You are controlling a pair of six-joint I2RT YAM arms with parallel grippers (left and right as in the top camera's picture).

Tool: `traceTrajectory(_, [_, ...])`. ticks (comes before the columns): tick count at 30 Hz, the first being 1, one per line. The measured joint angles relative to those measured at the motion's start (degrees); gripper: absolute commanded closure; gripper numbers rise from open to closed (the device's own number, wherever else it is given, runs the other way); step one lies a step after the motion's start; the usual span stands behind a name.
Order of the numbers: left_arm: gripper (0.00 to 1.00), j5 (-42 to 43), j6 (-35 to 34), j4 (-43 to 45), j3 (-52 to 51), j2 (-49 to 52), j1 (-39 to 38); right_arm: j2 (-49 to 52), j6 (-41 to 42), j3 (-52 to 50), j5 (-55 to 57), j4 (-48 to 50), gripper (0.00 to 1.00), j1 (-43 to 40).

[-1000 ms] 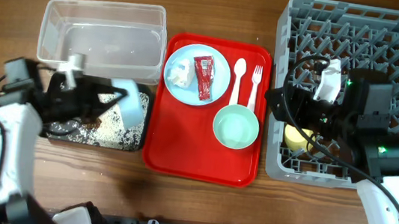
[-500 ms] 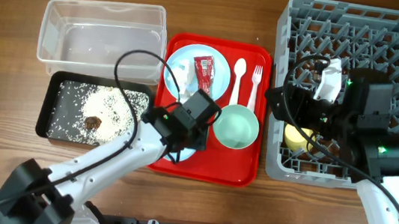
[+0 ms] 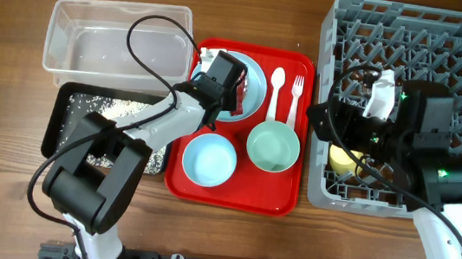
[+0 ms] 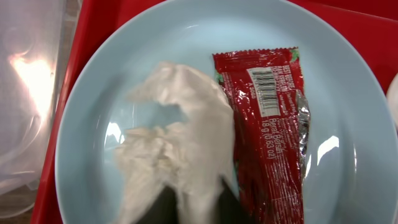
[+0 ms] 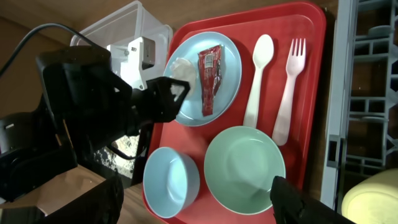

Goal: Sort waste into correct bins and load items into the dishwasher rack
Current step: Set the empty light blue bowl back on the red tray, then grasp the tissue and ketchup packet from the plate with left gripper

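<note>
My left gripper point(image 3: 221, 83) is down on the light-blue plate point(image 3: 254, 75) at the back of the red tray. In the left wrist view its fingers point(image 4: 194, 200) are closing on the white tissue ball point(image 4: 177, 146), with the red foil sachet point(image 4: 270, 124) lying right beside it. The light-blue bowl point(image 3: 210, 159) and the mint-green bowl point(image 3: 273, 146) stand on the tray's front. The white spoon point(image 3: 275, 91) and fork point(image 3: 295, 98) lie on the tray. My right gripper point(image 3: 330, 125) is open and empty at the grey rack's point(image 3: 448, 58) left edge, by the yellow cup point(image 3: 345, 158).
The clear tub point(image 3: 119, 38) stands at the back left. The black tray point(image 3: 53, 118) in front of it holds rice-like crumbs point(image 3: 140, 119) and is partly covered by my left arm. The red serving tray point(image 3: 232, 195) lies between bins and rack.
The light-blue bowl, earlier held over the black tray, now stands on the red tray's front left. My left gripper has moved back onto the plate and is closing on the tissue. The right arm is still.
</note>
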Motion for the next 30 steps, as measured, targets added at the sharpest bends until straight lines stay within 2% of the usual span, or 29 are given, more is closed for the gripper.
traceTrajectory(3, [0.96, 0.42, 0.13, -4.09, 0.17, -2.47, -0.04, 0.0, 0.0, 0.0, 0.0, -0.46, 0.23, 0.0])
traceTrajectory(5, [0.96, 0.11, 0.17, -8.83, 1.57, -9.51, -0.04, 0.0, 0.0, 0.0, 0.0, -0.46, 0.23, 0.0])
traceTrajectory(8, [0.95, -5.97, 0.81, -9.86, 3.93, -21.35, 1.18, 0.0, 0.0, 0.0, 0.0, -0.46, 0.23, 0.0])
traceTrajectory(9, [0.61, -7.91, 1.73, -9.68, 4.48, -23.17, 2.75, 0.0, 0.0, 0.0, 0.0, -0.46, 0.23, 0.0])
traceTrajectory(11, [0.39, -10.19, 3.28, -9.53, 4.98, -23.19, 7.43, 0.0, 0.0, 0.0, 0.0, -0.48, 0.23, 0.0])
traceTrajectory(14, [0.38, -9.6, 3.72, -7.72, 4.81, -16.28, 15.06, 0.0, 0.0, 0.0, 0.02, -0.5, 0.23, 0.0])
traceTrajectory(16, [0.43, -3.69, 3.78, -7.61, 4.57, -15.37, 16.09, 0.0, 0.0, 0.0, 0.02, -0.61, 0.23, 0.0])
traceTrajectory(18, [0.39, 5.86, 3.5, -7.28, 4.61, -16.24, 13.57, 0.0, 0.0, 0.0, 0.02, -0.87, 0.23, 0.0])
traceTrajectory(20, [0.35, 9.79, 2.58, -7.3, 4.61, -16.11, 7.82, 0.0, 0.0, 0.0, 0.02, -0.87, 0.23, 0.0])
traceTrajectory(22, [0.34, 9.2, 1.31, -6.38, 5.01, -13.64, 2.1, 0.0, 0.0, 0.0, 0.02, -0.85, 0.23, 0.0])
traceTrajectory(24, [0.37, 7.93, -1.77, -4.31, 5.16, -7.96, -0.5, 0.0, 0.0, 0.0, 0.0, -0.92, 0.23, 0.0])
traceTrajectory(26, [0.48, 8.09, -5.86, -1.77, 5.16, 1.16, -0.63, 0.0, 0.0, -0.02, 0.0, -1.01, 0.23, 0.0])
traceTrajectory(29, [0.73, 8.17, -8.41, 0.63, 5.55, 5.86, -0.59, 0.0, 0.0, 0.0, 0.02, -0.94, 0.23, 0.0])
traceTrajectory(30, [0.92, 8.22, -9.07, 0.24, 5.57, 6.01, -0.59, 0.0, 0.0, 0.0, 0.02, -0.92, 0.22, 0.0])
